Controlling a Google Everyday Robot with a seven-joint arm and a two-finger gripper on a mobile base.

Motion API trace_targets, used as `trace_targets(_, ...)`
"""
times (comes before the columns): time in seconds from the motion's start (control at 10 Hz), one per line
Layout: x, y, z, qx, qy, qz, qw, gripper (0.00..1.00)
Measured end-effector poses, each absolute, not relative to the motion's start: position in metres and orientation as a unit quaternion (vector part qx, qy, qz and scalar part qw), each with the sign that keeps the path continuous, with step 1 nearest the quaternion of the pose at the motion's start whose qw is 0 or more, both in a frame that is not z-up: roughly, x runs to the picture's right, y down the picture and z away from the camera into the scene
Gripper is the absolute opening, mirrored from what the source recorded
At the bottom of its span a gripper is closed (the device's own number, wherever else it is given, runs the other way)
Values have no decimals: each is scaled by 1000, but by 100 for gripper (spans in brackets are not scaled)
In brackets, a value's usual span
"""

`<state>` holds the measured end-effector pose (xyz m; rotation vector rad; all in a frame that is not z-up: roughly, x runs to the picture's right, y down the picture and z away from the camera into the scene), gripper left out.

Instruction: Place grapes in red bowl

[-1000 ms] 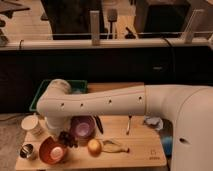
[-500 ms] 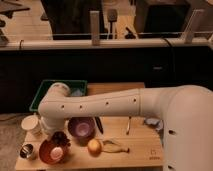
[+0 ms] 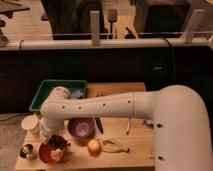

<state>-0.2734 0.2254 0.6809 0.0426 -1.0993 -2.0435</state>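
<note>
The red bowl (image 3: 47, 154) stands at the front left of the wooden table. My gripper (image 3: 58, 142) hangs from the white arm (image 3: 95, 107) straight over this bowl, low at its rim. A dark lump at the gripper's tip, over the bowl's inside, looks like the grapes (image 3: 61, 145). I cannot tell whether they are held or lying in the bowl.
A purple bowl (image 3: 81, 128) stands right of the red bowl. An onion (image 3: 94, 147) and a banana peel (image 3: 116, 146) lie at the front. A metal cup (image 3: 27, 151) and a white cup (image 3: 31, 124) stand at the left. A green bin (image 3: 50, 90) sits behind.
The gripper with the dark lump has moved down and to the left, from between the two bowls to over the red bowl.
</note>
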Motion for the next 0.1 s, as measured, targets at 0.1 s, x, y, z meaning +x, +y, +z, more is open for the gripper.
trace_targets(0.1,-272,229,684,11,-435,-805,403,75)
